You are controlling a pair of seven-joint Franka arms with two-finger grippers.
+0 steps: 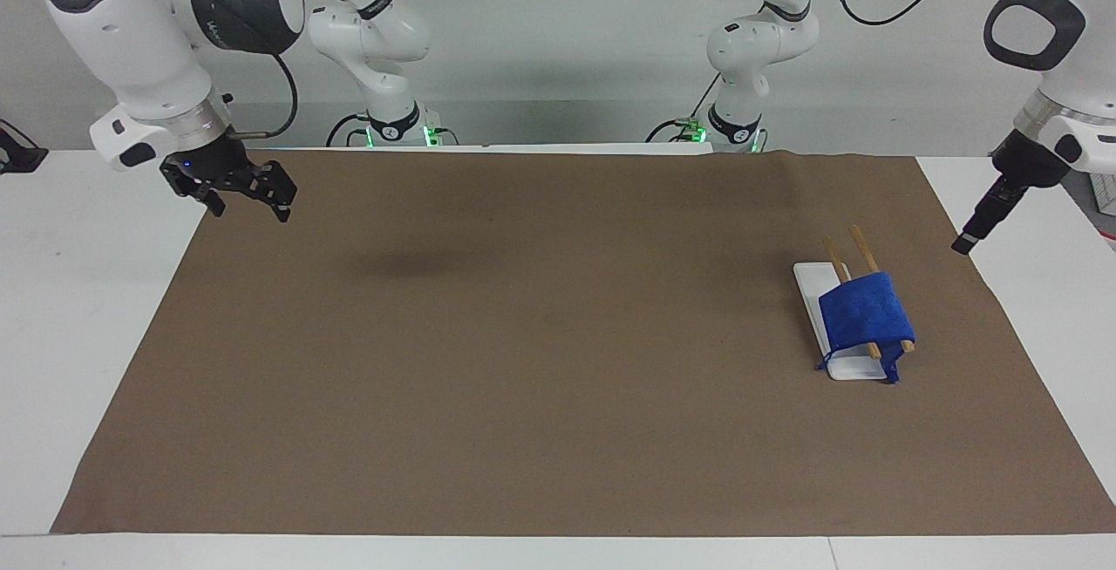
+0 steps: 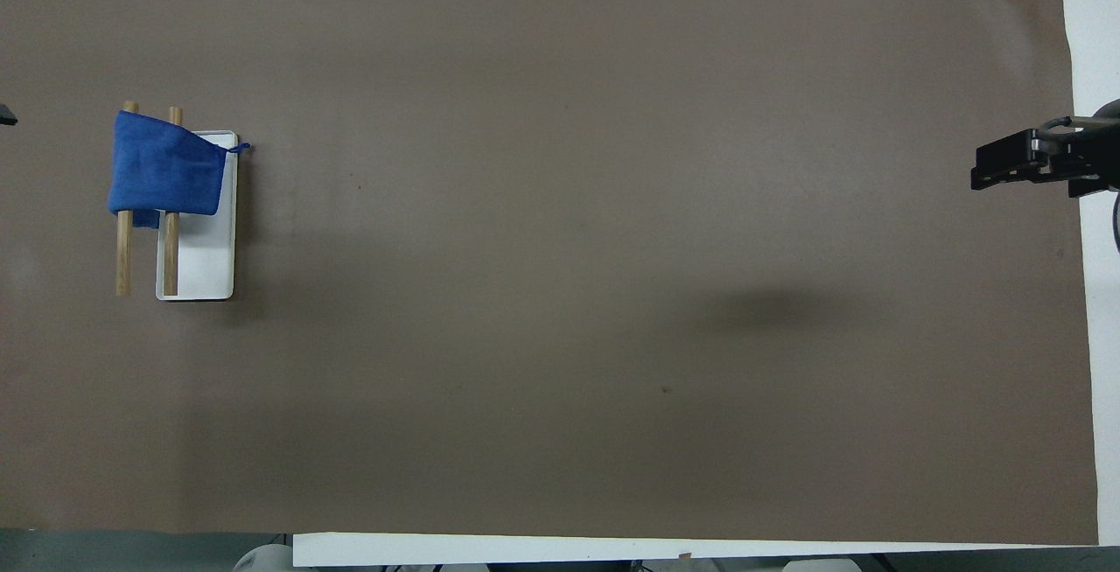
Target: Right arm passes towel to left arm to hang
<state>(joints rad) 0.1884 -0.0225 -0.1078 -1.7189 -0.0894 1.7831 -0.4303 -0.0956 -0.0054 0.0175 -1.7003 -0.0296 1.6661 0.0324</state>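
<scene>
The blue towel (image 1: 865,315) hangs folded over the two wooden rods (image 1: 859,243) of a small rack with a white base (image 1: 806,281), near the left arm's end of the table. In the overhead view the towel (image 2: 164,166) covers the farther half of the rods (image 2: 123,253), its loop sticking out over the base (image 2: 206,261). My left gripper (image 1: 962,244) is raised over the mat's edge beside the rack, open, holding nothing and apart from the towel. My right gripper (image 1: 248,202) waits open and empty in the air over the mat's edge at the right arm's end, also in the overhead view (image 2: 1006,166).
A brown mat (image 1: 523,361) covers most of the white table (image 1: 78,308). The rack is the only object standing on it. Both arm bases (image 1: 397,130) stand along the table edge nearest the robots.
</scene>
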